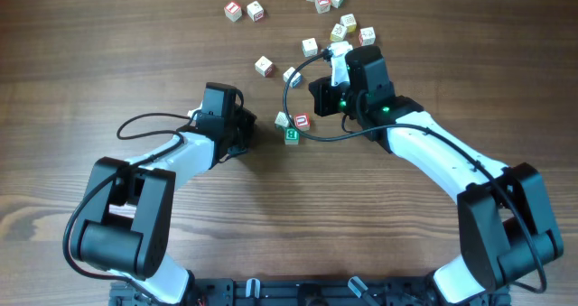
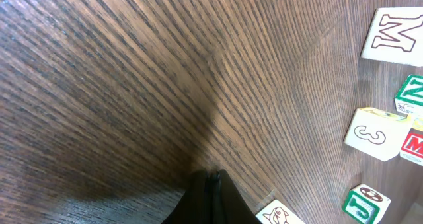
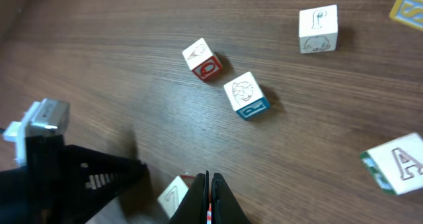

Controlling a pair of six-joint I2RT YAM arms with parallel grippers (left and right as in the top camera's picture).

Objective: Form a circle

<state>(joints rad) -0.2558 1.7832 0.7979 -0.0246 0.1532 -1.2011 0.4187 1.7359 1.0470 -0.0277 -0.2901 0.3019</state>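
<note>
Cubes [image 1: 301, 122] clustered in three sit just right of the left gripper [image 2: 211, 181] tips. Its jaws and the right gripper [image 3: 209, 184] jaws are pressed together, empty — nudge slowly, tips low, no tumbling.

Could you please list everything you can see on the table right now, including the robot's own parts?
Table: one, dark brown wood, beneath everything.
Clustered blocks: three, pale with red and green faces, between the arms.
Middle blocks: two, pale, loose beyond the cluster.
Red-faced blocks: two, pale and red, far left of the scatter.
Far blocks: about seven, pale with red, green or yellow faces, near the right wrist.
Arms: two, white and black, reaching in from the near edge.
Left gripper: one, black, shut, over bare wood.
Right gripper: one, black, shut, a block beside it.
</note>
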